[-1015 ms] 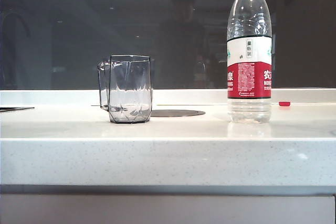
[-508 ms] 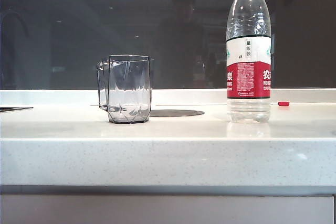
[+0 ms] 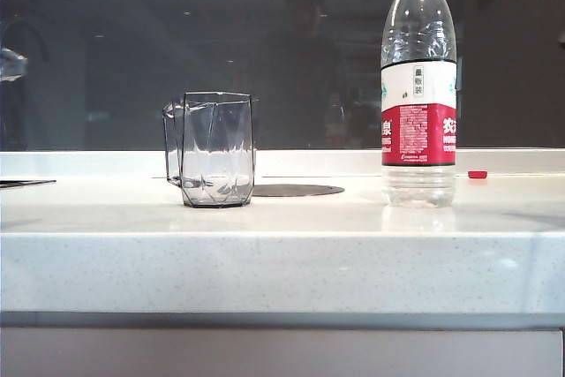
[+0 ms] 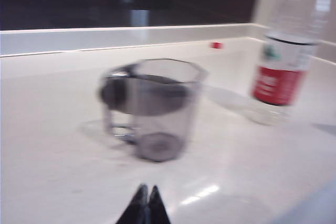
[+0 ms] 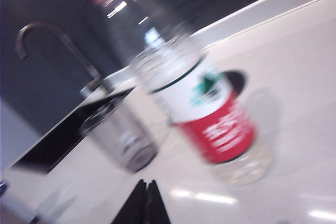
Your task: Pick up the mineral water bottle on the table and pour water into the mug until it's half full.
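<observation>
You have one bottle [image 3: 418, 86], one mug [image 3: 216, 149], one small red cap [image 3: 478, 174] and one dark round disc [image 3: 297, 190] on one table [image 3: 282, 262], with one curved tap [image 5: 52, 43] behind, and two grippers, left [image 4: 146, 203] and right [image 5: 144, 200], each pinched together.

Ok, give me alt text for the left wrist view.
A blurred, empty grey-tinted mug stands on the white table just beyond the shut left gripper. The mineral water bottle stands farther off to one side, a small red cap behind.
</observation>
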